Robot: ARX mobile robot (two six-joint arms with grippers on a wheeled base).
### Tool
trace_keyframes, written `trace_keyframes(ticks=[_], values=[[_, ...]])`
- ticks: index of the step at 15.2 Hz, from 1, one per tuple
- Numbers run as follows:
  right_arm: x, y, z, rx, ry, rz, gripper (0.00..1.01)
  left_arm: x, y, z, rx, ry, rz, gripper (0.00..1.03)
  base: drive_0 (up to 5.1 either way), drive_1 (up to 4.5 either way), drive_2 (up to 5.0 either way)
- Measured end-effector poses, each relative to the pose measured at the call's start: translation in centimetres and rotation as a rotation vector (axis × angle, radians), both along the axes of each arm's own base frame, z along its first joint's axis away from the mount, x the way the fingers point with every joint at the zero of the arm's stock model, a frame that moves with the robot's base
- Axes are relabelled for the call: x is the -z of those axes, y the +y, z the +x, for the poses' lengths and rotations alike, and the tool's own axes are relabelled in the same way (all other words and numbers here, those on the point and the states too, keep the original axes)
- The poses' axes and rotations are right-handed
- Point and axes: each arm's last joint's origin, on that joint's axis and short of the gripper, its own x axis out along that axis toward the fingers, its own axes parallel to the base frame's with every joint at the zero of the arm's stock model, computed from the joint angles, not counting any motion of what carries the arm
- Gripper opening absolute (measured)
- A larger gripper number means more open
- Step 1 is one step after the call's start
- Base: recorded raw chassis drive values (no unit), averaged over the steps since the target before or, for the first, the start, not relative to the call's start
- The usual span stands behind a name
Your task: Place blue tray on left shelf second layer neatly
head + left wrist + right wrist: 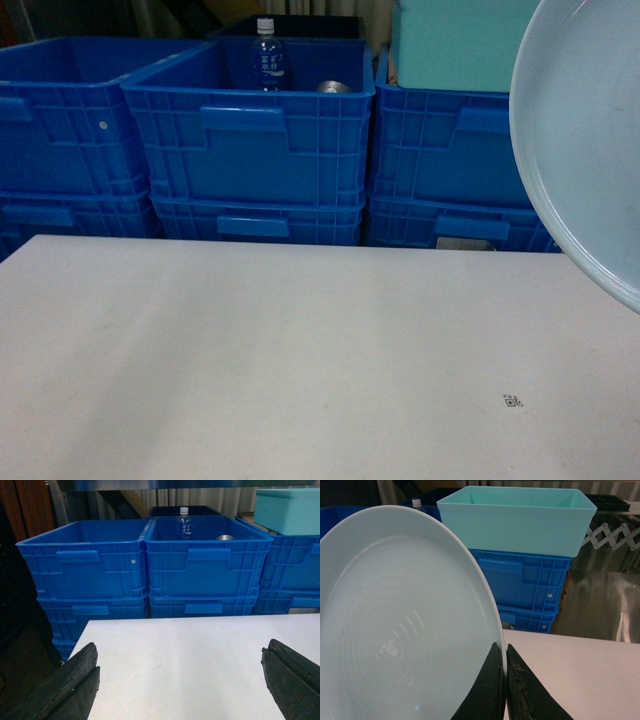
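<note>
My right tool (504, 680) is clamped on the rim of the blue tray (400, 625), its two dark fingers (485, 690) pressed together with the rim edge between them. The tray is held tilted on edge, clear of the white worktop (300, 350); in the head view it fills the upper right corner (590, 130), its concave face turned toward the camera. My left tool (180, 680) is spread wide, with nothing between its two black fingers (70, 685); it hangs above the near part of the worktop (180, 650). Behind the worktop stand stacked dark-blue crates (250, 140). The middle upper crate contains a water bottle (266, 55) and a metallic object (334, 87) that I cannot identify. A teal box (520, 517) sits on top of the right-hand crate stack (530, 590). The left shelf second layer cannot be made out in any view.
</note>
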Motion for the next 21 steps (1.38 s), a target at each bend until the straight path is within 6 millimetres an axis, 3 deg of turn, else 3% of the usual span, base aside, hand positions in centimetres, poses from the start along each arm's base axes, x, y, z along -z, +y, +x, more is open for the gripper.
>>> trace_keyframes(ticks=[17,21], values=[[0.17,-0.02,0.05,-0.001,0.006,-0.001,0.02,0.01,0.0,0.0,0.0,0.001,0.0,0.98,3.1,-4.1,-3.5],[0.21,0.02,0.03,-0.005,0.007,-0.004,0.02,0.0,0.0,0.0,0.002,0.0,0.0,0.98,-1.5,-1.46,-1.5]])
